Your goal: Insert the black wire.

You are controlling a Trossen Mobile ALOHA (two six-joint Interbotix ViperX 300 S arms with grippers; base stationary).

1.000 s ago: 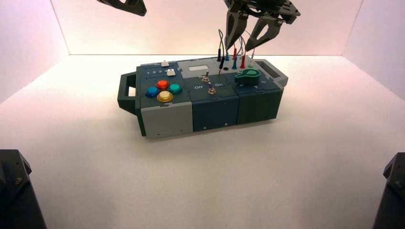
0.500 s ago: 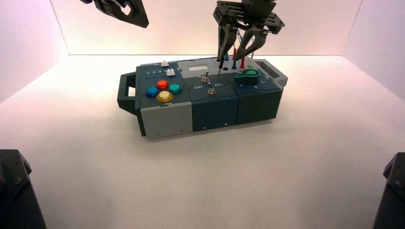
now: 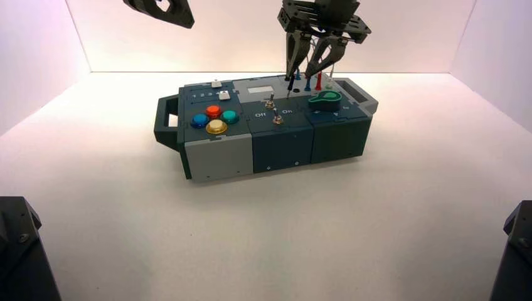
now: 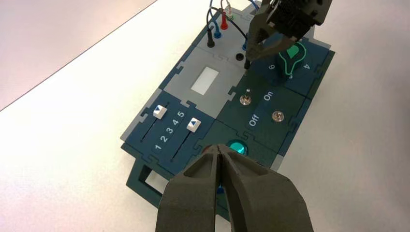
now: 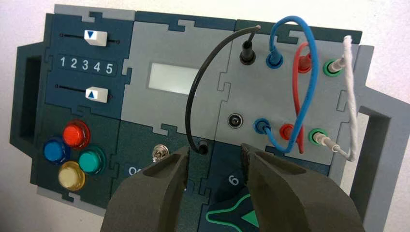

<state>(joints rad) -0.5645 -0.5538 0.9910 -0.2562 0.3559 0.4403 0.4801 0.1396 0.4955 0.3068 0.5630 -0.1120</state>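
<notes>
The black wire [image 5: 193,92] has one plug in the far black socket [image 5: 247,50]. It loops to its free black plug [image 5: 202,146], which stands tilted on the box top beside the empty near socket [image 5: 235,120]. My right gripper [image 5: 215,152] is open above this plug, one finger on each side, not gripping it. In the high view the right gripper [image 3: 310,59] hangs over the plug [image 3: 290,84] at the box's back. My left gripper [image 4: 220,151] is shut and empty, raised high at the back left [image 3: 164,9].
The box [image 3: 219,157] stands mid-table with handles at both ends. Blue [image 5: 309,72], red [image 5: 296,92] and white [image 5: 350,96] wires are plugged beside the black one. A green knob [image 3: 325,97], two toggle switches [image 3: 270,103], two sliders and coloured buttons [image 3: 216,126] lie on top.
My right gripper has come down and to the left, from above the wires to around the free black plug. The left gripper has stayed up high.
</notes>
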